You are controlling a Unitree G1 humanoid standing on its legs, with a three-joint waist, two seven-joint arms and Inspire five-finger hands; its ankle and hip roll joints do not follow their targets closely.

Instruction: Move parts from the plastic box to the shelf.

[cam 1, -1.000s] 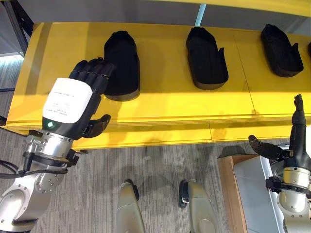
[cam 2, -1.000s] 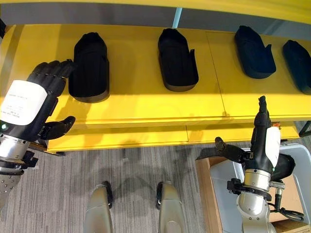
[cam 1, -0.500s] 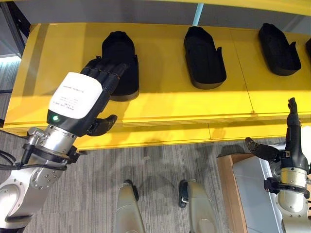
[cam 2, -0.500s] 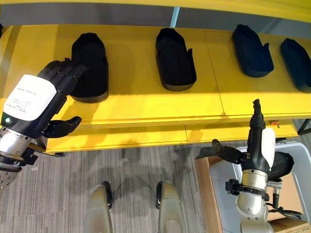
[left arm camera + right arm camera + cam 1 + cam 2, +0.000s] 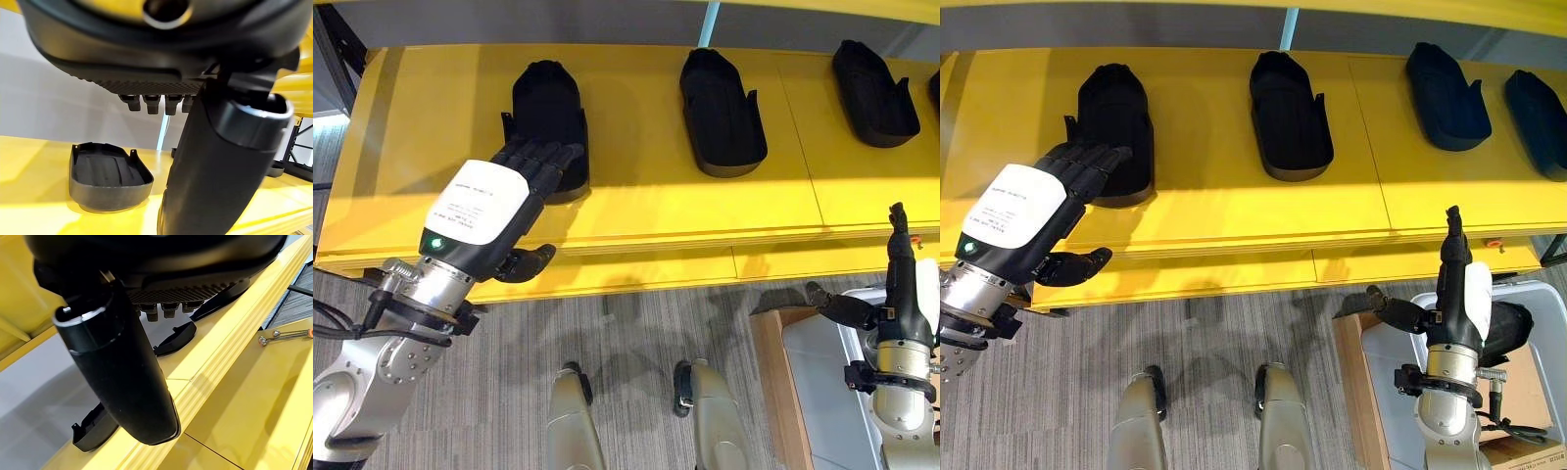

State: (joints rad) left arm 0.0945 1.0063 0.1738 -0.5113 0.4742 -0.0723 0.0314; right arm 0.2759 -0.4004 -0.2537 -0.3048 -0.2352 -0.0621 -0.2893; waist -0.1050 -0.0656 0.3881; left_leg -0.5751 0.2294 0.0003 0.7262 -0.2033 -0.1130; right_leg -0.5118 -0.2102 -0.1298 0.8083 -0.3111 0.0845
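Several black shell-shaped parts lie on the yellow shelf (image 5: 656, 211): the left part (image 5: 546, 103), the middle part (image 5: 722, 98) and two to the right (image 5: 1445, 83) (image 5: 1540, 110). My left hand (image 5: 494, 201) hovers over the shelf's front, open, its fingertips (image 5: 548, 157) above the near end of the left part. The left wrist view has that part (image 5: 110, 174) lying flat on the shelf past my thumb (image 5: 220, 161), apart from it. My right hand (image 5: 1456, 294) stands open and holds nothing, fingers pointing up, over the grey plastic box (image 5: 1386, 387).
The plastic box sits in a brown carton (image 5: 1349, 362) on the grey floor at the lower right. Something dark (image 5: 1510, 328) lies in the box behind my right hand. A blue-grey post (image 5: 708, 24) rises behind the shelf. The shelf's front lip (image 5: 636, 264) juts out.
My left hand has moved right along the shelf's front and its fingers have come over the left part's near end. My right hand has sunk slightly. The view has shifted a little.
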